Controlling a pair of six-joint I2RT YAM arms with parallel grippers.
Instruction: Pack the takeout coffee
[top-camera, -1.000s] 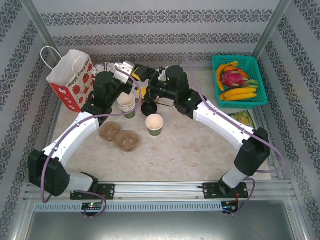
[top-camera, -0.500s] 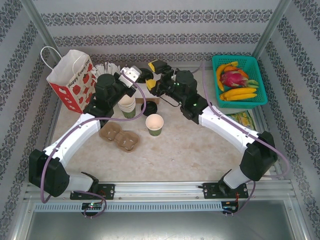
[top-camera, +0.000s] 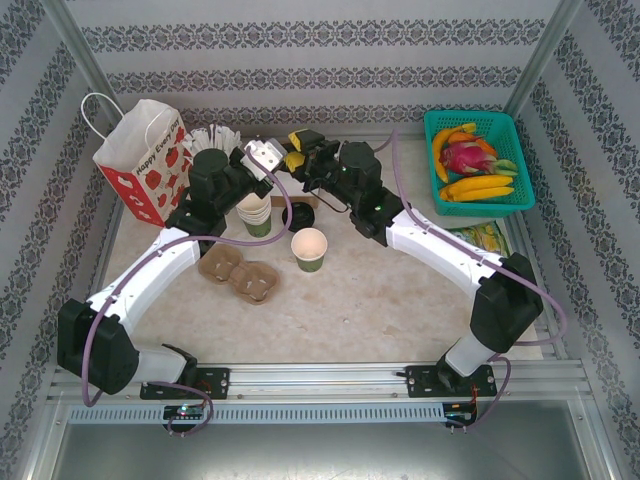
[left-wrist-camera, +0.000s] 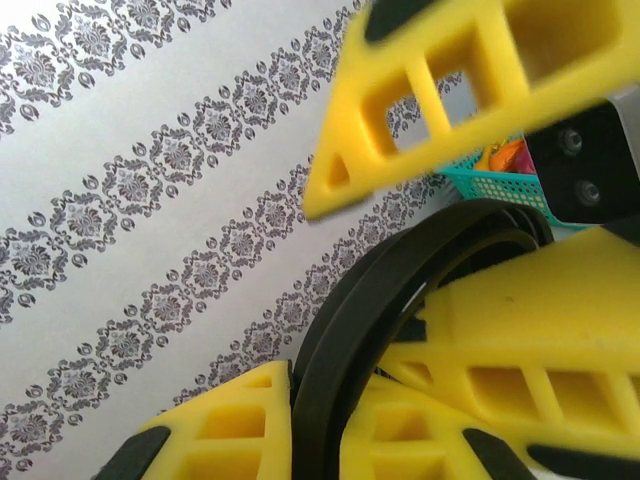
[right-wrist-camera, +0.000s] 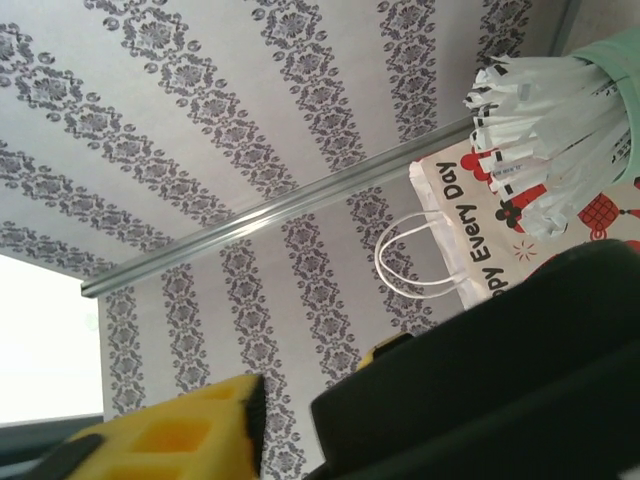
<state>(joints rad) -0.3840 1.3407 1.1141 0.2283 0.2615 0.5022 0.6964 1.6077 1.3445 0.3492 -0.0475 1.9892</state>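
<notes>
The takeout coffee cup (top-camera: 309, 249), olive-green paper with a cream inside, stands lidless mid-table. A round black lid (left-wrist-camera: 365, 320) is raised behind it, on edge. My left gripper (left-wrist-camera: 322, 405) is shut on the lid's rim, with yellow fingers (left-wrist-camera: 225, 430) pressed to both sides. From above, the left gripper (top-camera: 281, 160) meets the right gripper (top-camera: 300, 150) tip to tip. The right gripper (left-wrist-camera: 400, 250) straddles the same lid (right-wrist-camera: 500, 385). In the right wrist view, one yellow finger (right-wrist-camera: 190, 435) stands a gap away from the lid; the other is mostly hidden behind it.
A stack of lidless cups (top-camera: 254, 211) stands under the left wrist, with a brown cup carrier (top-camera: 240, 276) in front. The red-and-white paper bag (top-camera: 145, 160) and a cup of white sticks (top-camera: 215, 137) are back left. A teal fruit basket (top-camera: 478, 195) sits back right.
My right gripper shifted a little at the same height and brought its narrowing jaws around the lid. The left gripper drifted slightly right, still holding the lid.
</notes>
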